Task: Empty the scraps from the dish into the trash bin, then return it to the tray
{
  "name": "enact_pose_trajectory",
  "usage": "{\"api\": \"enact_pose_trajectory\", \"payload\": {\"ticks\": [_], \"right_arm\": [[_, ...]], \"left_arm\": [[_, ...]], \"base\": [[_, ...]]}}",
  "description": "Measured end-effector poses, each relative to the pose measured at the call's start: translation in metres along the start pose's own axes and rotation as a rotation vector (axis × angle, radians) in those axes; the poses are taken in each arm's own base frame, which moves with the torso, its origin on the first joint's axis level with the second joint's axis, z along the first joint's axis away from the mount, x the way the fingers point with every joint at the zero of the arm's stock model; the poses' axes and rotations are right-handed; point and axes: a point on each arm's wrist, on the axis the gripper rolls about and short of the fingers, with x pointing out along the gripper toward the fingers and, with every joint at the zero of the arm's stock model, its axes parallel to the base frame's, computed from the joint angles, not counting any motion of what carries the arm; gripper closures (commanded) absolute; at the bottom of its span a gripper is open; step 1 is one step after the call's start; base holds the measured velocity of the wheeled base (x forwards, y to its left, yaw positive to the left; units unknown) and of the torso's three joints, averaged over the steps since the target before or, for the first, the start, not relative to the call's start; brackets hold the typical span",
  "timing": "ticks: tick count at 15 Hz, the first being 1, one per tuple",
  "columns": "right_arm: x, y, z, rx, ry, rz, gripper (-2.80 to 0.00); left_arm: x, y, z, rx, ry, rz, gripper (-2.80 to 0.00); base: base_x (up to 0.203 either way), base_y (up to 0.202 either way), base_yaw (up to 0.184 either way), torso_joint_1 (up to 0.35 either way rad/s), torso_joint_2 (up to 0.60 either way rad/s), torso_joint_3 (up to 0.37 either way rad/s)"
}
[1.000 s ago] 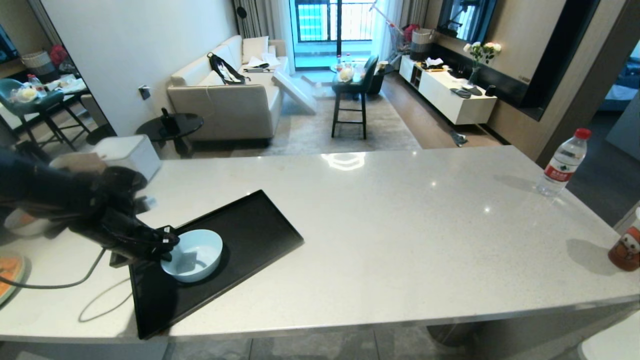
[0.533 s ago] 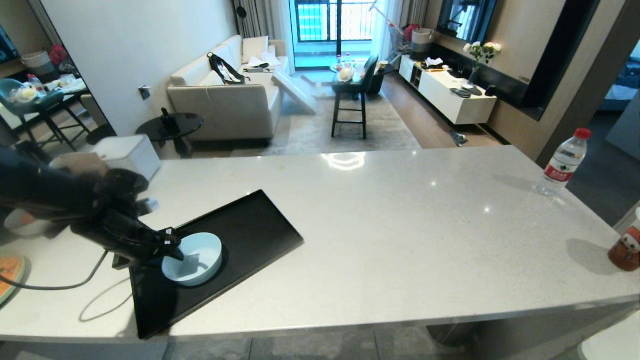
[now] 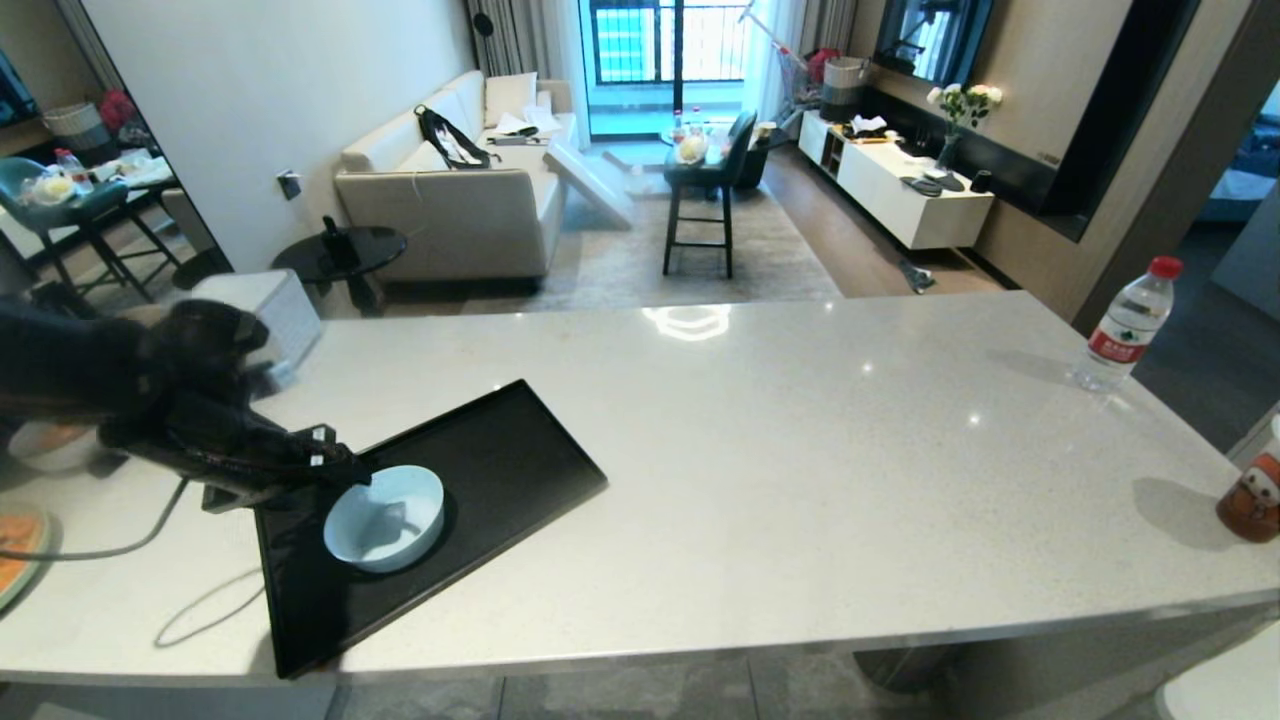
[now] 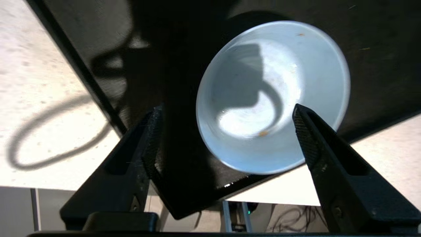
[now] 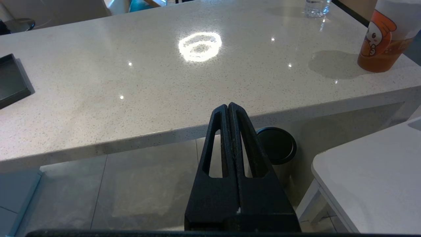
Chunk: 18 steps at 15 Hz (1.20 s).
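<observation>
The dish (image 3: pixel 385 518), a small pale blue-white bowl, stands upright on the black tray (image 3: pixel 500 450) near its left end. In the left wrist view the dish (image 4: pixel 273 95) holds only a tiny orange speck of the scraps (image 4: pixel 263 133). My left gripper (image 3: pixel 345 470) hovers open just above the dish's left rim, and its fingers (image 4: pixel 304 131) stand wide apart without touching it. My right gripper (image 5: pixel 228 105) is shut on nothing, parked below the counter's front edge. The trash bin is on the floor by the counter.
A water bottle (image 3: pixel 1130 325) and an orange-printed cup (image 3: pixel 1250 495) stand at the counter's right end. A white box (image 3: pixel 265 305), a bowl (image 3: pixel 50 445) and a plate (image 3: pixel 15 545) lie at the far left. The trash bin, a black-topped steel cylinder (image 5: pixel 276 144), stands on the floor.
My left gripper has opened and let go of the dish's rim, then risen slightly up and to the left. The dish has settled flat on the tray.
</observation>
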Motion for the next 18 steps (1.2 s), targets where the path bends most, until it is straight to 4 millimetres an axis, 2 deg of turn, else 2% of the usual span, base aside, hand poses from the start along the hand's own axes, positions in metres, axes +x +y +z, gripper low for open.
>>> {"api": "enact_pose_trajectory", "payload": {"ticks": [2,3,6,10,14,18], "right_arm": [[0.000,0.000,0.000,0.000,0.000,0.000,0.00],[0.000,0.000,0.000,0.000,0.000,-0.001,0.00],[0.000,0.000,0.000,-0.001,0.000,0.000,0.00],[0.000,0.000,0.000,0.000,0.000,0.000,0.00],[0.000,0.000,0.000,0.000,0.000,0.000,0.00],[0.000,0.000,0.000,0.000,0.000,0.000,0.00]], "left_arm": [[-0.025,-0.002,-0.002,0.004,-0.059,-0.008,-2.80],[-0.037,-0.002,-0.005,0.005,-0.083,-0.010,0.00],[-0.074,0.000,-0.026,0.002,-0.147,-0.013,0.00],[-0.123,0.004,-0.069,0.000,-0.244,-0.018,0.00],[-0.165,0.006,-0.128,0.016,-0.379,-0.034,0.00],[-0.186,0.011,-0.190,0.053,-0.534,-0.051,0.00]], "base": [[0.000,0.000,0.000,0.000,0.00,0.000],[0.000,0.000,0.000,0.000,0.00,0.000],[0.000,0.000,0.000,0.000,0.00,0.000],[0.000,0.000,0.000,0.000,0.00,0.000],[0.000,0.000,0.000,0.000,0.00,0.000],[0.000,0.000,0.000,0.000,0.00,0.000]]}}
